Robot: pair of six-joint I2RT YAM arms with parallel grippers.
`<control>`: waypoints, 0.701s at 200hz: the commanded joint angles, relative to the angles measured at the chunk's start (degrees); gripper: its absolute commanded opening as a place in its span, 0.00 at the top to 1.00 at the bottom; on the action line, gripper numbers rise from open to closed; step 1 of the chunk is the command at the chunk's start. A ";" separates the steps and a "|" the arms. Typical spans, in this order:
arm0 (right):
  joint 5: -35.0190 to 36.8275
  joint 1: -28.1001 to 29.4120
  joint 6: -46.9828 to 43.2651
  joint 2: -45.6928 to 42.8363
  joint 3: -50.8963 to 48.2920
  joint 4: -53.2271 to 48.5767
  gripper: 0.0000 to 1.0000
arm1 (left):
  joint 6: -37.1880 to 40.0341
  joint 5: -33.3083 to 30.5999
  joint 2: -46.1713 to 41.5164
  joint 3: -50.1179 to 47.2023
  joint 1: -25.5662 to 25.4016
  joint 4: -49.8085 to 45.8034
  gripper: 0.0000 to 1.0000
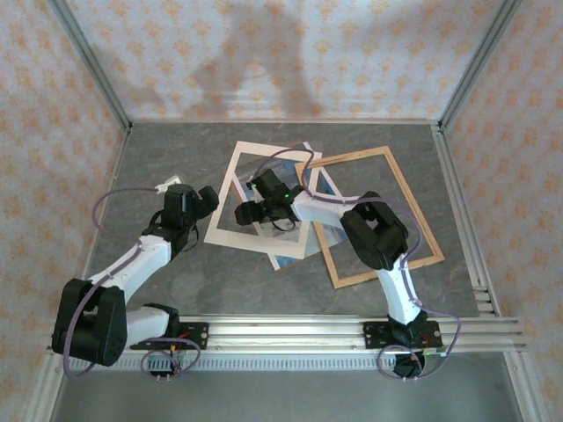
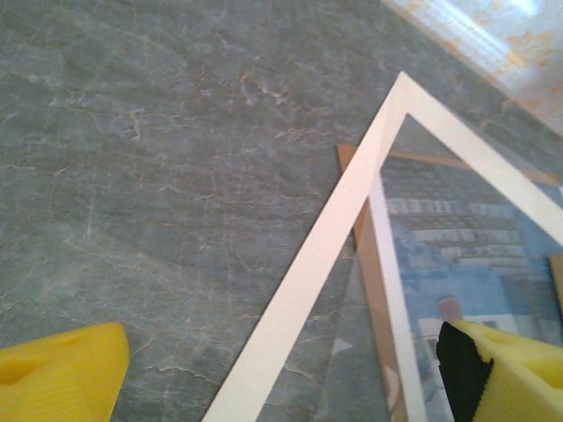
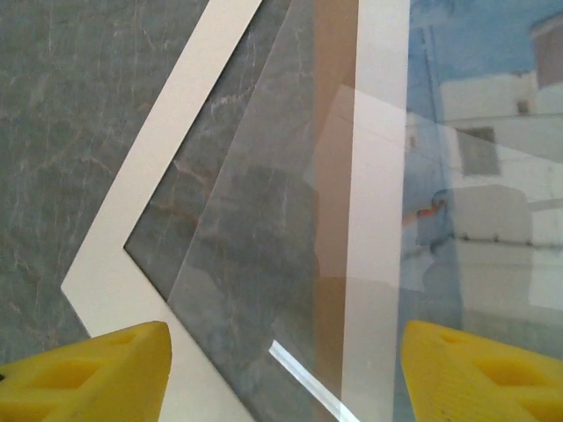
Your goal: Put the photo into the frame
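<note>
Left tool (image 1: pixel 211 198) hung released at the left edge of the cream mat board (image 1: pixel 264 152). In its wrist view the yellow fingers (image 2: pixel 62 374) stood wide apart with nothing between them, one over bare grey surface (image 1: pixel 167 149), the other over the mat window.

Right tool (image 1: pixel 244 213) sat over the mat's window, fingers (image 3: pixel 88 374) also spread, gripping nothing I could see.

Photo (image 1: pixel 328 185) lay flat on the surface, picture side up, mostly under the mat. Its right part reached inside the outline of the frame (image 1: pixel 387 272), and a strip stuck out past the mat's near edge. Not seated in the frame.

Frame lay flat right of the mat, its far-left corner overlapping the mat's corner. The right arm covered where photo, mat and the frame's left strip crossed, so the stacking order there couldn't be told.

Wrist views showed a clear sheet (image 3: pixel 255 264) over the photo's edge and a brown board (image 2: pixel 374 308) peeking out beside it. Both were cut off by the picture edges.
</note>
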 commanded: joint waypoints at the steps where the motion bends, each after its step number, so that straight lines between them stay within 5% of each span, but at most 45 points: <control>1: 5.40 -3.19 -5.12 -9.74 -4.10 -5.63 0.28 | 0.38 0.62 -0.53 0.31 -3.43 1.17 0.09; 31: 18.43 -8.58 -7.10 -17.21 -11.21 -9.50 0.25 | 2.25 0.12 3.18 2.17 -9.53 4.28 0.09; 62: 31.18 -10.86 -9.74 -14.92 -9.12 -17.41 0.28 | 1.23 2.55 7.98 3.93 -10.30 5.87 0.10; 140: 26.77 -11.32 -8.11 -9.46 -7.79 -20.02 0.57 | 1.78 1.37 7.40 4.01 -10.39 4.29 0.10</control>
